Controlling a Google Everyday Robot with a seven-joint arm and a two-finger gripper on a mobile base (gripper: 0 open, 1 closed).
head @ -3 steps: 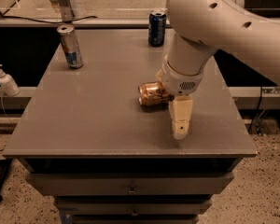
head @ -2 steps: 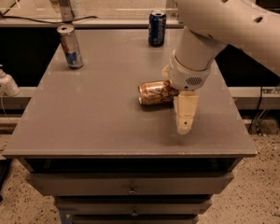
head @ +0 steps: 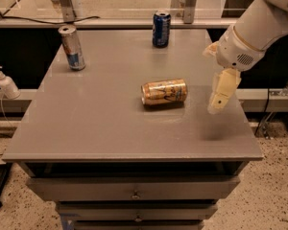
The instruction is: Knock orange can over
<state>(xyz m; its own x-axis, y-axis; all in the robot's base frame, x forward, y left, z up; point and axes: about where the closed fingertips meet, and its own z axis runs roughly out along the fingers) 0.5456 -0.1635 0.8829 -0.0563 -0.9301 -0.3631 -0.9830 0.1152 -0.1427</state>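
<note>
Camera view, single frame.

Orange can (head: pixel 164 92): lying on its side on the grey table (head: pixel 86 128), about mid-table and somewhat right of centre. Long axis runs left-right, dark script faces up. Nothing touches it. Contents not visible.

Gripper (head: pixel 217 107): hangs pointing down over the right part of the table, right of the orange can and clearly apart from it, with a faint shadow on the tabletop below. Jaws: wide apart. Nothing seen held.

Dark blue can (head: pixel 161 28): upright at the far edge, well behind the orange can. Contents not visible.

Slim silver-and-blue can (head: pixel 72 48): upright, far left part of the table. Inside not discernible.

Pump bottle (head: pixel 7 84): white, off the table, on a lower ledge to the left.

Drawers (head: pixel 134 188): below the tabletop, closed.
</note>
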